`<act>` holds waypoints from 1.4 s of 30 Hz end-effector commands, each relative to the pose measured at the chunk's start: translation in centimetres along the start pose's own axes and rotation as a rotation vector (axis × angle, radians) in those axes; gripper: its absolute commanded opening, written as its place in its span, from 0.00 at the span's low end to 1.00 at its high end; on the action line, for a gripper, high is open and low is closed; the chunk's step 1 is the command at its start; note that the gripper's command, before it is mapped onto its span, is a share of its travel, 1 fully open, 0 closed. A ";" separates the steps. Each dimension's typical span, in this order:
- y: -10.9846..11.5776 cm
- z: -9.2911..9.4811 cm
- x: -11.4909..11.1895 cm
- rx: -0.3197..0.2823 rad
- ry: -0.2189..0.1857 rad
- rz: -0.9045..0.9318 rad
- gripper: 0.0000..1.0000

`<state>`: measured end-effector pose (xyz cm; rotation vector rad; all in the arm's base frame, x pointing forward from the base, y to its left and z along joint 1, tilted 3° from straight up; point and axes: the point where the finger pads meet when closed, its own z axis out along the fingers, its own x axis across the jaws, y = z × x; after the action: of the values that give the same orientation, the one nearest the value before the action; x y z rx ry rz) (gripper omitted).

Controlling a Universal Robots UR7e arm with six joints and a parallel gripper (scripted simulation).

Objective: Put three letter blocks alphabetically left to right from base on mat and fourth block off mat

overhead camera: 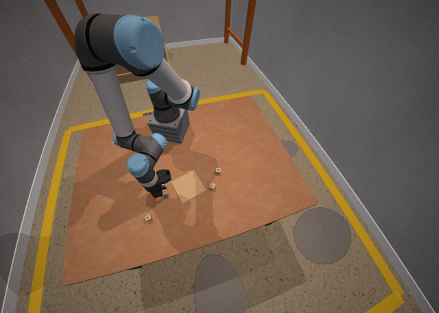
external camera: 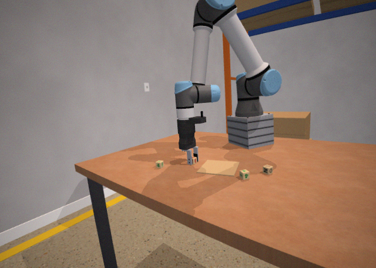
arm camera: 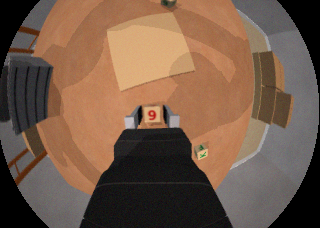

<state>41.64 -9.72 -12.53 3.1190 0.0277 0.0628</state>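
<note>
Pale wooden block with red 9 on top [overhead camera: 164, 191] [external camera: 194, 160] [arm camera: 152, 115] sits between the black gripper's [overhead camera: 164, 191] [external camera: 193, 159] [arm camera: 152, 119] parted jaws, off the tan square mat [overhead camera: 187, 187] [external camera: 218, 167] [arm camera: 150, 50]; likely lift clear.

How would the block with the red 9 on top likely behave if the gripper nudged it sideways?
The red 9 block would probably slide rather than roll, since its faces look flat and square. Tipping seems unlikely: it looks about as wide as tall. It is probably stiff, as its edges look straight between the open fingers.
</note>
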 end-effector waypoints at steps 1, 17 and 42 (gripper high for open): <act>0.0 -0.5 0.1 -0.001 0.002 0.000 0.79; 0.0 -5.9 0.0 -0.001 0.002 0.000 0.79; 0.0 -8.9 0.0 -0.001 0.002 0.000 1.00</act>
<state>41.28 -9.53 -3.66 3.1185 0.0278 0.0636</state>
